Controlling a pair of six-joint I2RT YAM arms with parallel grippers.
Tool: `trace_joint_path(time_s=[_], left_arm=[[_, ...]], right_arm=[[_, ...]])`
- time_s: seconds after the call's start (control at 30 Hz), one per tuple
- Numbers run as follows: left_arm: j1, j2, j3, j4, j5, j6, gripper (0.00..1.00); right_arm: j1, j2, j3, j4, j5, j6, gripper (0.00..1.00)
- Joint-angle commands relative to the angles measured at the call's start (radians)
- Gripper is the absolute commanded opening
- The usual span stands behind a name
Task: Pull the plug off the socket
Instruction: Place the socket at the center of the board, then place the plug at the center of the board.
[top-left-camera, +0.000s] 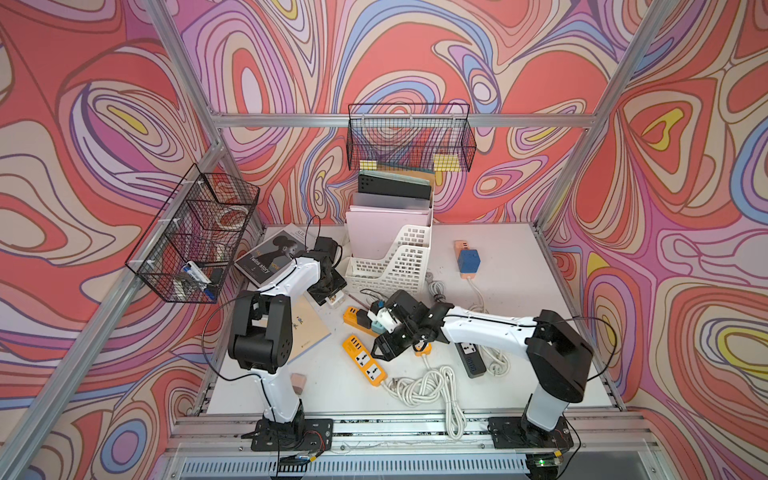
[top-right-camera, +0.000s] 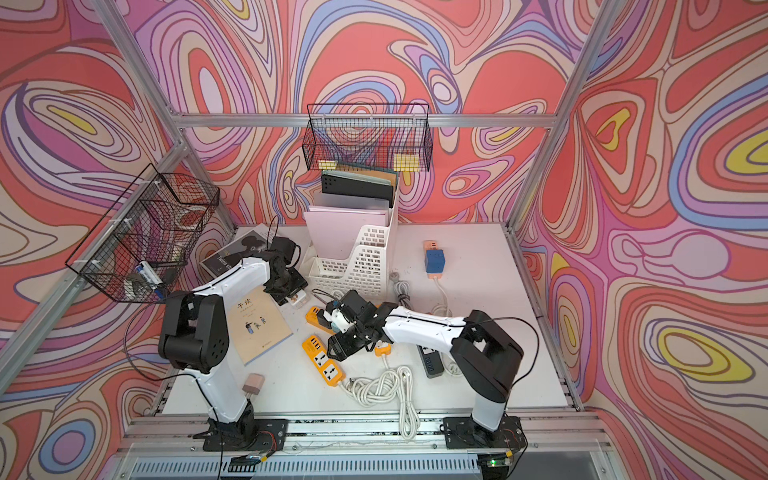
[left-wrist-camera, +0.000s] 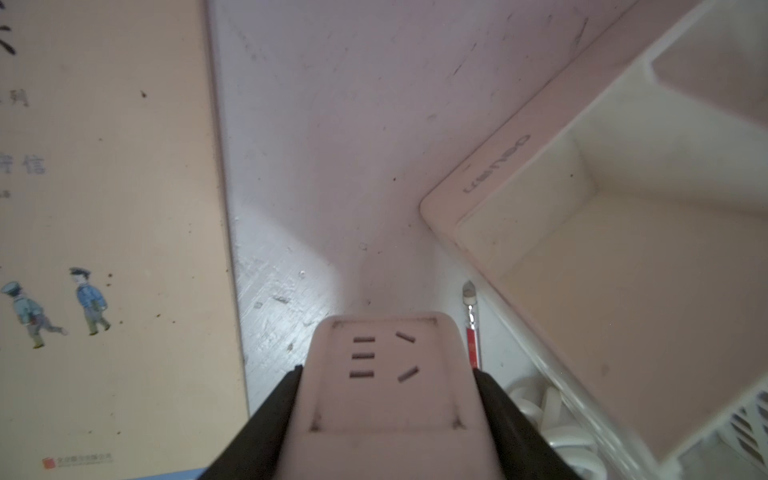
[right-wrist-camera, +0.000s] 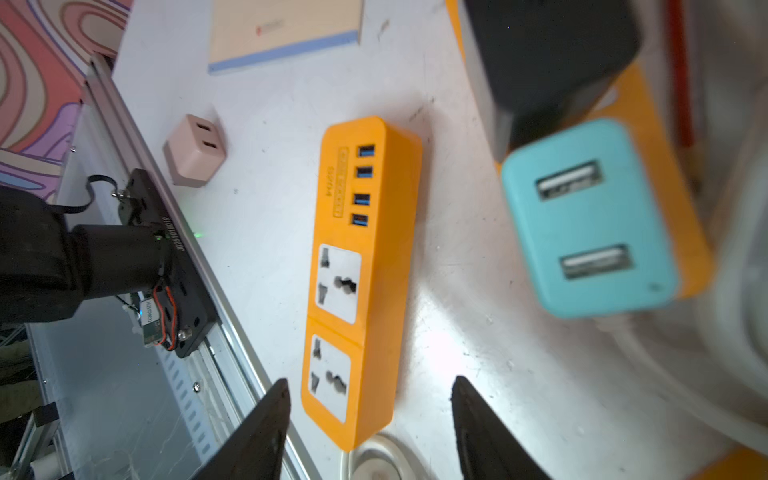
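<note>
Right wrist view, right gripper (right-wrist-camera: 370, 380): its black fingers stand apart with nothing between them, hovering over the near end of a free orange strip (right-wrist-camera: 361, 249) whose sockets are empty.
Right wrist view, plugs: a teal charger (right-wrist-camera: 590, 216) and a black adapter (right-wrist-camera: 548, 62) sit just beside each other in a second orange strip (right-wrist-camera: 681, 232), off to one side of the fingers.
Right wrist view, risk: closing here would likely catch the empty strip or air, because the fingers line up with neither plug.
Left wrist view, left gripper (left-wrist-camera: 386, 372): clamped on the sides of a white socket strip (left-wrist-camera: 382, 415). The one socket face showing is empty.
Left wrist view, risk: a pen (left-wrist-camera: 471, 332) and a file rack (left-wrist-camera: 440, 208) lie just beside the strip, so a swing could knock them.
Top views, bracing: in both top views the second orange strip lies loose on the table (top-left-camera: 511, 266), and neither gripper holds it.
Top views, risk: a pull on the teal charger would probably lift the whole strip instead of freeing the plug. The close black adapter could be caught too.
Top views, doubt: a blue cube plug (top-left-camera: 468, 259) also sits in a far strip (top-left-camera: 460, 246), so I cannot tell which plug is meant.
</note>
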Motion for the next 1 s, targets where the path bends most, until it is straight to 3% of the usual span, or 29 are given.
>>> trace_joint_path(time_s=[0.0, 0.17, 0.37, 0.47, 0.73, 0.87, 0.97], left_arm=[[0.018, 0.043, 0.061, -0.050, 0.011, 0.019, 0.23], [0.027, 0.121, 0.137, -0.129, -0.011, 0.026, 0.54], [0.027, 0.120, 0.162, -0.144, 0.009, 0.041, 0.77], [0.027, 0.069, 0.159, -0.146, 0.007, 0.066, 0.85], [0.027, -0.156, 0.037, -0.117, 0.035, 0.162, 0.88], [0.027, -0.339, -0.137, -0.035, 0.122, 0.187, 0.87], [0.027, -0.531, -0.330, 0.097, 0.257, 0.194, 0.85]], right_arm=[[-0.001, -0.192, -0.095, 0.082, 0.166, -0.039, 0.62], [-0.001, -0.485, -0.317, 0.294, 0.410, -0.001, 0.66], [-0.002, -0.698, -0.529, 0.465, 0.608, 0.074, 0.83], [-0.009, -0.742, -0.584, 0.502, 0.644, 0.117, 0.93], [-0.015, -0.640, -0.539, 0.505, 0.537, 0.136, 0.95], [-0.018, -0.564, -0.481, 0.488, 0.447, 0.123, 0.95], [-0.027, -0.501, -0.419, 0.455, 0.347, 0.099, 0.96]])
